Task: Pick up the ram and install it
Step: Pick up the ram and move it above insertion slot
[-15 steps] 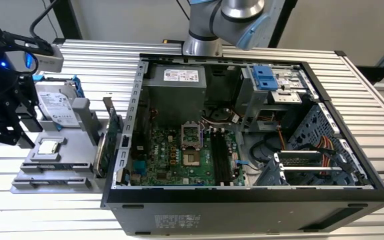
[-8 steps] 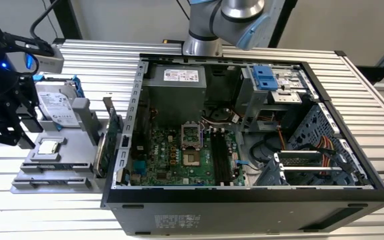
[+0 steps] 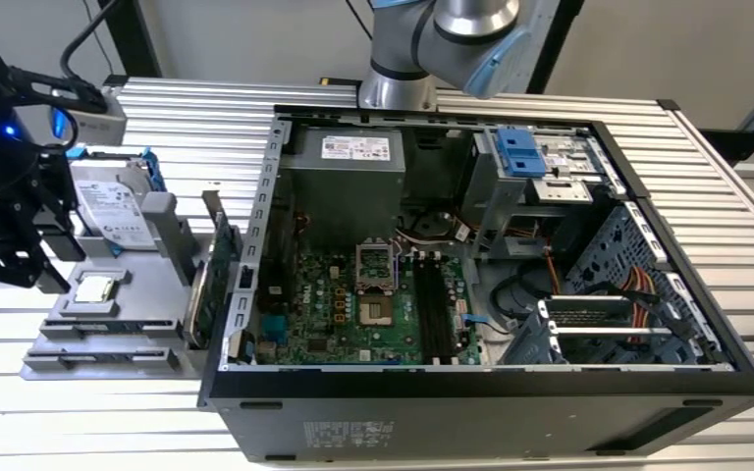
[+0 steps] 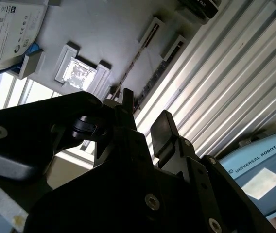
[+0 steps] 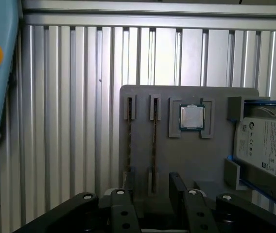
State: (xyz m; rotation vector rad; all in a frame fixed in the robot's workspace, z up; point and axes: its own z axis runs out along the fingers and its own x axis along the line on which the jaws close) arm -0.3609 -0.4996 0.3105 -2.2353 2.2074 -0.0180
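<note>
The gripper (image 5: 148,191) hangs over the gray holder (image 5: 191,160) on the slatted table (image 5: 70,97). Its jaws stand apart, clamping nothing. The ram (image 5: 153,145) stands on edge in a holder slot, in line with the gap, outside the computer case (image 3: 482,392).

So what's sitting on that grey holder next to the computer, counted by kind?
Hard drive: 1
Processor chip: 1
Thin circuit boards standing on edge: 3
Total on the grey holder: 5
</note>
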